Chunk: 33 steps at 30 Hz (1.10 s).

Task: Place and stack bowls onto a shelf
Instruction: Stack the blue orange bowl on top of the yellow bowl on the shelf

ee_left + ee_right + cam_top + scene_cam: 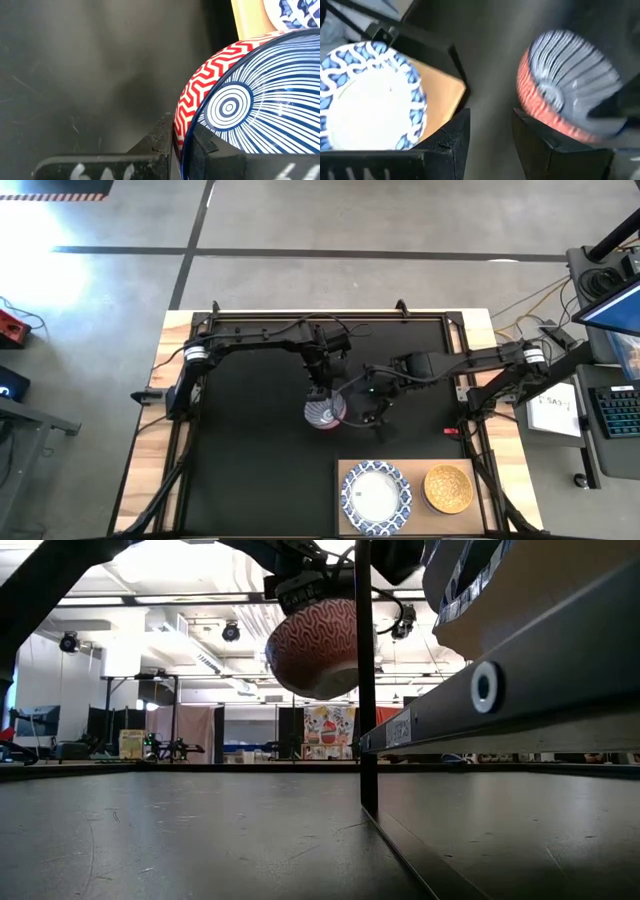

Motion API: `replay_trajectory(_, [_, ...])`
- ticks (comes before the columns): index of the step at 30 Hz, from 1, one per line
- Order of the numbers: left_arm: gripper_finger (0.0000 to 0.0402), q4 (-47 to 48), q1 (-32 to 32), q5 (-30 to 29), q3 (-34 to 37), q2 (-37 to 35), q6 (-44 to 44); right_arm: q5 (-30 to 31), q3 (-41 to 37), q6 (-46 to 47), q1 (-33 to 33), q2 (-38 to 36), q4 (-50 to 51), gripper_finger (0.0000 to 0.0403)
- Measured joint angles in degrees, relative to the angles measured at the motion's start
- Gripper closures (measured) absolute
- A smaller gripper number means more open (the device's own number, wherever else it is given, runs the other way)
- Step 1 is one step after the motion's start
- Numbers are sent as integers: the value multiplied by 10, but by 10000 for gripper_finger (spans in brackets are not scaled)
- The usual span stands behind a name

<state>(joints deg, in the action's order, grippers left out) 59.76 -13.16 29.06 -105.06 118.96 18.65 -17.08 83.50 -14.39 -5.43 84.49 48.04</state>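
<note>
A small bowl (325, 412), red zigzag outside and blue-striped inside, hangs over the black mat with my left gripper (319, 394) shut on it. In the low view the bowl (315, 645) is well above the mat. My right gripper (377, 416) hovers just to the bowl's right, open, with nothing between its fingers (455, 135). On the shelf (345, 480), a pale wood board at the near right, sit a large white bowl with a blue rim (376, 497) and an orange-yellow bowl (448, 487), each on its base. My left gripper pinches the bowl's rim (181, 131), one finger on the red outer wall (161, 140) and one inside on the blue stripes (206, 146). The fingers come slanting down from the table's far side. The bowl hangs lifted clear of the mat, somewhat tilted, its opening mostly upward.
The black mat (250, 450) covers the middle of the table inside a dark metal frame (330, 314); one frame post (366, 690) stands upright near the bowl in the low view. The shelf's bare part (447, 92) lies beside the large bowl (365, 95).
</note>
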Motion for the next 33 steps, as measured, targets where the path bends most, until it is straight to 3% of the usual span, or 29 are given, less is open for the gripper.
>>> replay_trajectory(9, [393, -8, 6, 21, -13, 1, -11, -46, -1, -33, 0, 17, -36, 271])
replay_trajectory(33, [393, -6, 28, 23, -33, 7, -34, -37, 6, -41, -2, 36, -84, 271])
